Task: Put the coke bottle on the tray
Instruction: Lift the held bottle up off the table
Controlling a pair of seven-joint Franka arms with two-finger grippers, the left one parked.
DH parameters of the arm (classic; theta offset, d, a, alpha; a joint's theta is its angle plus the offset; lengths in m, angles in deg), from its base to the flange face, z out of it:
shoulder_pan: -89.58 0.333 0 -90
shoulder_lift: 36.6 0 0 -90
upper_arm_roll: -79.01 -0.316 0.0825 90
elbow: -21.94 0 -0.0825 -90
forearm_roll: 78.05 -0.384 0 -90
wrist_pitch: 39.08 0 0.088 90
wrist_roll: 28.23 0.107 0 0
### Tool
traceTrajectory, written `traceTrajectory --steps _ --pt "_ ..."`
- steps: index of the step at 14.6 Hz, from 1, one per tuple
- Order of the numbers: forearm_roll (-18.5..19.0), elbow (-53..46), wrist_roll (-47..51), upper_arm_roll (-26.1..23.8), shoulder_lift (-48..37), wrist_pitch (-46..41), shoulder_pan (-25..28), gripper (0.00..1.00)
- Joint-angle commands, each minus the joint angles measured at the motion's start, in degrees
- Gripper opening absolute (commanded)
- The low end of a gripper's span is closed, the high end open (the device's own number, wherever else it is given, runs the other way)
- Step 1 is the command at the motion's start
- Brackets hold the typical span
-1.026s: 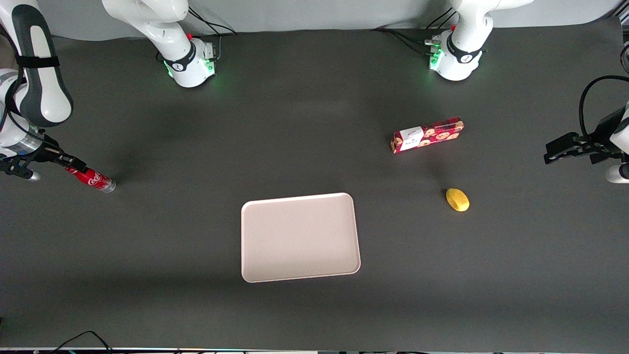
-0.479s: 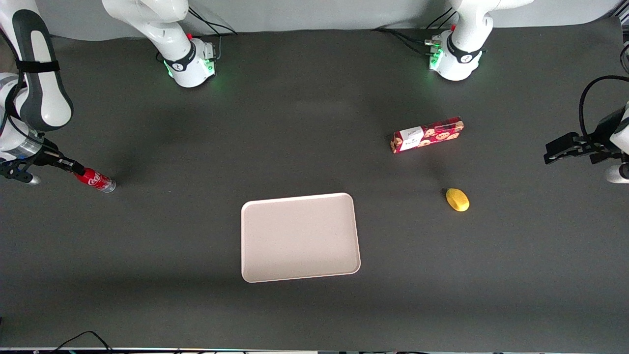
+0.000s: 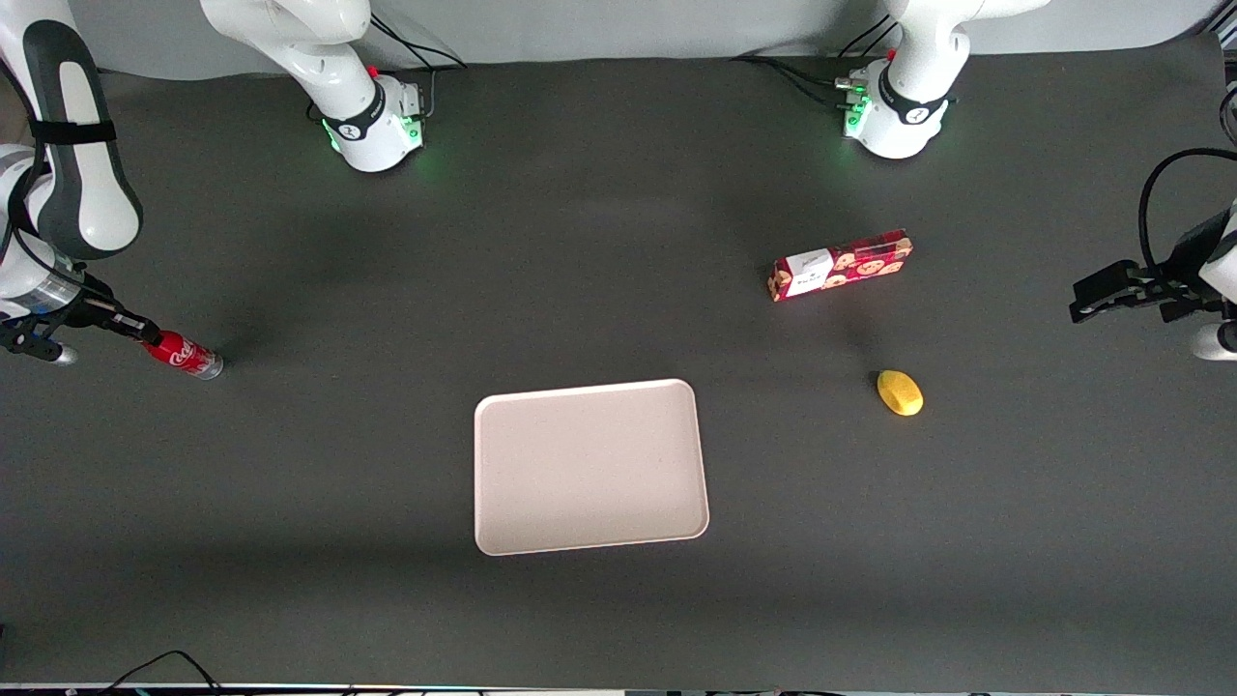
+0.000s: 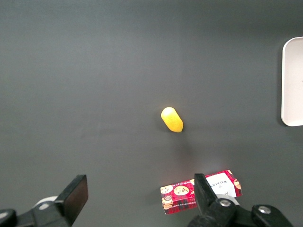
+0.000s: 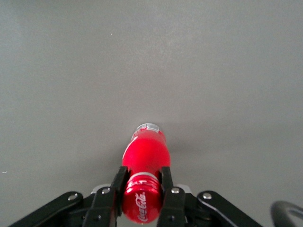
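The coke bottle (image 3: 186,355), red with white script, stands tilted on the dark table at the working arm's end, its silvery base on the mat. My right gripper (image 3: 143,333) is shut on its red cap. In the right wrist view the black fingers (image 5: 118,182) clamp both sides of the cap, and the coke bottle (image 5: 144,151) points away from the gripper (image 5: 143,174). The pinkish-beige tray (image 3: 589,467) lies flat mid-table with nothing on it, nearer the front camera than the bottle. The tray's edge (image 4: 293,80) also shows in the left wrist view.
A red cookie box (image 3: 839,265) and a yellow oval object (image 3: 900,392) lie toward the parked arm's end; both show in the left wrist view, the box (image 4: 201,191) and the yellow object (image 4: 172,119). Two arm bases (image 3: 372,121) (image 3: 894,111) stand farthest from the front camera.
The gripper has settled onto the bottle's cap. Bottle and gripper have barely moved. Tray, box and yellow object have not moved.
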State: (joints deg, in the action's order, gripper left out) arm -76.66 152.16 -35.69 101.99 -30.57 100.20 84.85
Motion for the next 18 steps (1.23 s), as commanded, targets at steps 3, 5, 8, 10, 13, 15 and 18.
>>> traceTrajectory --steps 3,5,8,10,13,15,18 --pt "-0.8 -14.4 -2.7 0.3 -3.3 -21.4 0.7 0.00" --pt "-0.8 -19.6 -2.7 0.3 -6.2 -28.8 1.4 0.00" --pt "-0.5 -30.6 -2.3 0.1 -7.3 -41.8 1.5 0.00" --pt "-0.2 -37.6 -2.3 0.0 -7.1 -49.9 2.1 0.00" --pt "-0.3 -38.3 -1.9 -0.1 -6.2 -50.6 2.7 0.00" --pt "-0.9 -38.2 0.2 -0.8 -5.8 -50.9 4.4 0.00" --pt "-2.1 -38.1 10.9 -8.4 -5.7 -51.2 5.1 0.00"
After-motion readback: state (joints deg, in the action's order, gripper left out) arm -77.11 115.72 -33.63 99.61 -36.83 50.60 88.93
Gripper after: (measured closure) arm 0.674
